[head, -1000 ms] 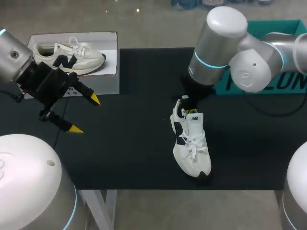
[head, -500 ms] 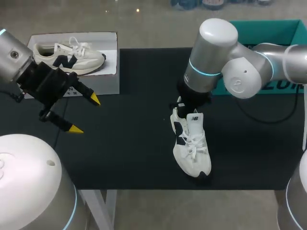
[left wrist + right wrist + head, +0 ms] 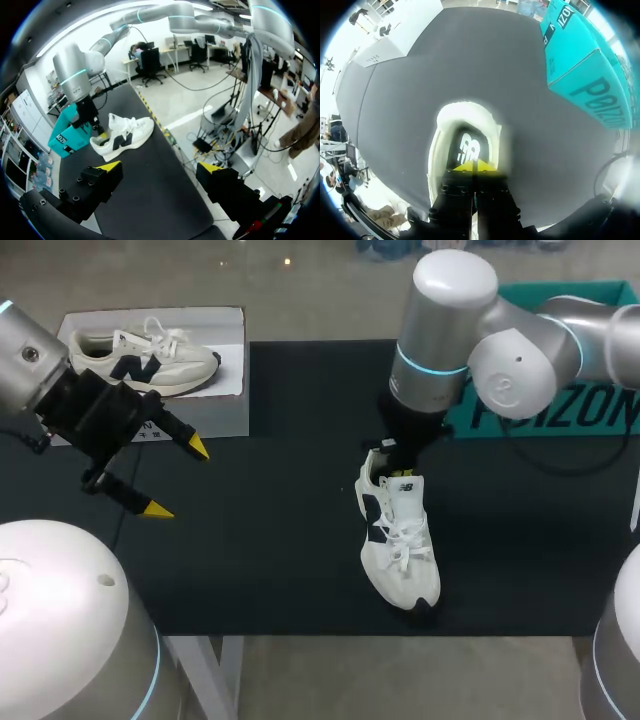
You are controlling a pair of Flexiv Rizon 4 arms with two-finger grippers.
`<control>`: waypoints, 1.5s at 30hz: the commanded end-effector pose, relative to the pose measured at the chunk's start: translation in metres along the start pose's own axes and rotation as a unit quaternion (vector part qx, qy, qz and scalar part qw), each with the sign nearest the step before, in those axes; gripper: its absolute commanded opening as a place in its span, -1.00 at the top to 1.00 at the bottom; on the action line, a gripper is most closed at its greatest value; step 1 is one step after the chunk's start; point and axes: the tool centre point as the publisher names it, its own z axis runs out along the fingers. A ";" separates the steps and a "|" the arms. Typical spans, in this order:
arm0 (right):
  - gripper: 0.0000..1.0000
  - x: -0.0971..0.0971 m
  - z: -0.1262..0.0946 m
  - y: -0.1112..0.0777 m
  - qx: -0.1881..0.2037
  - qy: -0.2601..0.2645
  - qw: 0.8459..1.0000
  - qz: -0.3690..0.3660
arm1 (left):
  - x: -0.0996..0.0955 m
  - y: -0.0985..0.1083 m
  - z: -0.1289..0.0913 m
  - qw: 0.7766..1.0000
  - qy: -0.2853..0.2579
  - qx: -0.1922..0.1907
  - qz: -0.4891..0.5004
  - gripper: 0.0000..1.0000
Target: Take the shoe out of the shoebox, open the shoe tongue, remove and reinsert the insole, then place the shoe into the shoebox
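Right arm [image 3: 455, 300] swung, returned; right gripper [image 3: 474, 166] still in sneaker [image 3: 400, 540] heel opening, tips together over insole [image 3: 469, 147], nothing visibly held. Left gripper [image 3: 179, 478] agape, empty, well apart from sneaker. Insole removal pending.

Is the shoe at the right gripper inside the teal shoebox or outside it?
Outside. The shoe stands on the black mat, apart from the teal shoebox, with the right gripper at its opening.

The shoe [image 3: 398, 540] lies on the worktop [image 3: 270, 560] near its front edge, right of middle, toe frontward. The shoebox [image 3: 605, 415] stands at the far right corner, a box [image 3: 205, 410] at the far left. The right pincer [image 3: 473, 166] sits over the shoe's heel.
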 end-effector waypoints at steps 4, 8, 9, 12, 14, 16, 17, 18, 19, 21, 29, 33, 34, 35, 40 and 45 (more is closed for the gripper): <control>1.00 0.004 -0.027 -0.012 0.008 -0.021 1.000 -0.002 | 0.000 0.000 0.000 1.000 0.001 -0.001 0.000 -1.00; 1.00 0.003 -0.018 -0.018 0.022 -0.015 1.000 0.000 | 0.000 0.000 0.000 1.000 0.001 -0.001 0.000 -1.00; 1.00 0.003 -0.015 -0.019 0.023 -0.009 1.000 0.004 | 0.000 0.000 0.000 1.000 0.001 -0.001 0.000 -1.00; 1.00 0.004 -0.007 -0.025 0.031 -0.006 0.999 0.007 | 0.000 0.000 0.000 1.000 0.001 -0.001 0.000 -1.00; 1.00 0.006 -0.001 -0.029 0.038 -0.003 0.999 0.008 | 0.000 0.000 0.000 1.000 0.001 -0.001 0.000 -1.00; 1.00 0.006 0.004 -0.032 0.043 0.000 0.999 0.010 | 0.000 0.000 0.000 1.000 0.001 -0.001 0.000 -1.00; 1.00 0.007 0.006 -0.033 0.045 0.001 0.999 0.010 | 0.000 0.000 0.000 1.000 0.001 -0.001 0.000 -1.00; 1.00 0.008 0.008 -0.034 0.047 0.003 0.999 0.010 | 0.000 0.000 0.000 1.000 0.001 -0.001 0.000 -1.00; 1.00 0.009 0.008 -0.035 0.048 0.004 0.999 0.010 | 0.000 0.000 0.000 1.000 0.001 -0.001 0.000 -1.00; 1.00 0.011 0.009 -0.035 0.052 0.003 0.999 0.007 | 0.000 0.000 0.000 1.000 0.001 -0.001 0.000 -1.00; 0.55 0.012 0.010 -0.035 0.059 0.005 0.998 0.009 | 0.000 0.000 0.000 1.000 0.001 -0.001 0.000 -1.00; 0.15 0.012 0.008 -0.034 0.058 0.003 0.998 0.009 | 0.000 0.000 0.000 1.000 0.001 -0.001 0.000 -1.00; 0.08 0.012 0.007 -0.034 0.058 0.002 0.998 0.008 | 0.000 0.000 0.000 1.000 0.001 -0.001 0.000 -1.00; 0.07 0.012 0.007 -0.034 0.058 0.001 0.998 0.008 | 0.000 0.000 0.000 1.000 0.001 -0.001 0.000 -1.00; 0.01 0.012 0.008 -0.034 0.058 0.001 0.998 0.007 | 0.000 0.000 0.000 1.000 0.001 -0.001 0.000 -1.00; -0.05 0.012 0.008 -0.034 0.056 0.003 0.998 0.006 | 0.000 0.000 0.000 1.000 0.001 -0.001 0.000 -1.00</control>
